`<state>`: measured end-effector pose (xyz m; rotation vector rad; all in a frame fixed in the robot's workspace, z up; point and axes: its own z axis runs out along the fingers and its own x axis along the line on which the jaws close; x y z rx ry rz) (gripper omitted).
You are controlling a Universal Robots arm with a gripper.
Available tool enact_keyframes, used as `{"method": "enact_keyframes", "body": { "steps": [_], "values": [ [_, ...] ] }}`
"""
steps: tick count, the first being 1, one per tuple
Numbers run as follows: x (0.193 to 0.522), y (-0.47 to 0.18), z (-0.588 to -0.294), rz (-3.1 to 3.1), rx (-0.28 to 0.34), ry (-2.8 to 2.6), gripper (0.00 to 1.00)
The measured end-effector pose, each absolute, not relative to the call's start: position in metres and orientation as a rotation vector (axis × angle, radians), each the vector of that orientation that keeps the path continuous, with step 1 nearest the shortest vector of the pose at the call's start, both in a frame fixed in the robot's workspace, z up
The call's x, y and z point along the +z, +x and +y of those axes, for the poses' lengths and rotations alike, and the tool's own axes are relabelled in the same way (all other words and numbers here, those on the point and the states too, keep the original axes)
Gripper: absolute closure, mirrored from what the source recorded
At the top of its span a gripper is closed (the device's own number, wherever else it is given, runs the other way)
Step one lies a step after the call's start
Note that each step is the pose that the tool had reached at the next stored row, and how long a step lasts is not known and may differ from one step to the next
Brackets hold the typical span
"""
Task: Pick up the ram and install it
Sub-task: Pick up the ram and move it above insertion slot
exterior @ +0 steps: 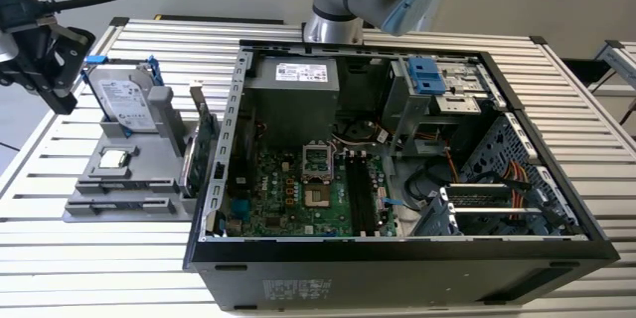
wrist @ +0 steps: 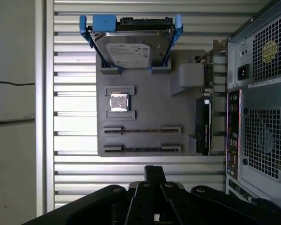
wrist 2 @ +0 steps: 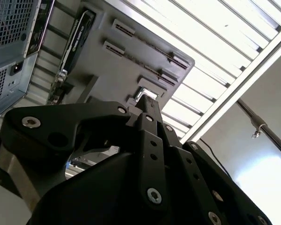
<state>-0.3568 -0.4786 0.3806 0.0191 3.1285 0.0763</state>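
**Gripper (wrist: pixel 154 169) closed and empty over the parts tray**

Black fingertips sit nearest the lens in both wrist views. They are pressed together, or very nearly so, and nothing is caught between them. In the exterior view the gripper hangs at that view's far left, above the near part of the grey tray (wrist: pixel 145 108) and well apart from the open computer case (exterior: pixel 398 258).

On the tray, the hard drive (wrist: pixel 131 49) stands in its blue frame and a small square chip (wrist: pixel 118 101) lies in its pocket. The 2 long holders (wrist: pixel 141 129) beside it each hold a thin stick on edge. A green card (wrist: pixel 202 126) stands on edge between the tray and the case.

I cannot pick out the ram with certainty. Dark strips fill the long memory slots (exterior: pixel 360 193) on the motherboard, but I cannot tell whether one of them is a stick already seated. With the sticks still in the holders and the gripper empty, I judge the pick-up is not under way at this moment.

White labels show on the hard drive and on the power supply (exterior: pixel 301 72). A round yellow sticker (wrist: pixel 269 48) shows on the back of the case. None of the print is legible.
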Motion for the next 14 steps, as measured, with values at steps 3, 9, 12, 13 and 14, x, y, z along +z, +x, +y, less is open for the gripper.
{"method": "enact_keyframes", "body": {
  "steps": [3, 9, 12, 13, 14],
  "values": [
    [0.3805, -0.3568, -0.4798, 3.129, 0.076, 0.019, 1.00],
    [0.3804, -0.3569, -0.4811, 3.129, 0.076, 0.019, 1.00],
    [0.3803, -0.3569, -0.4811, 3.129, 0.076, 0.019, 1.00],
    [0.3803, -0.3569, -0.4811, 3.129, 0.076, 0.019, 1.00],
    [0.3803, -0.3569, -0.4811, 3.129, 0.076, 0.019, 1.00]
  ]
}}
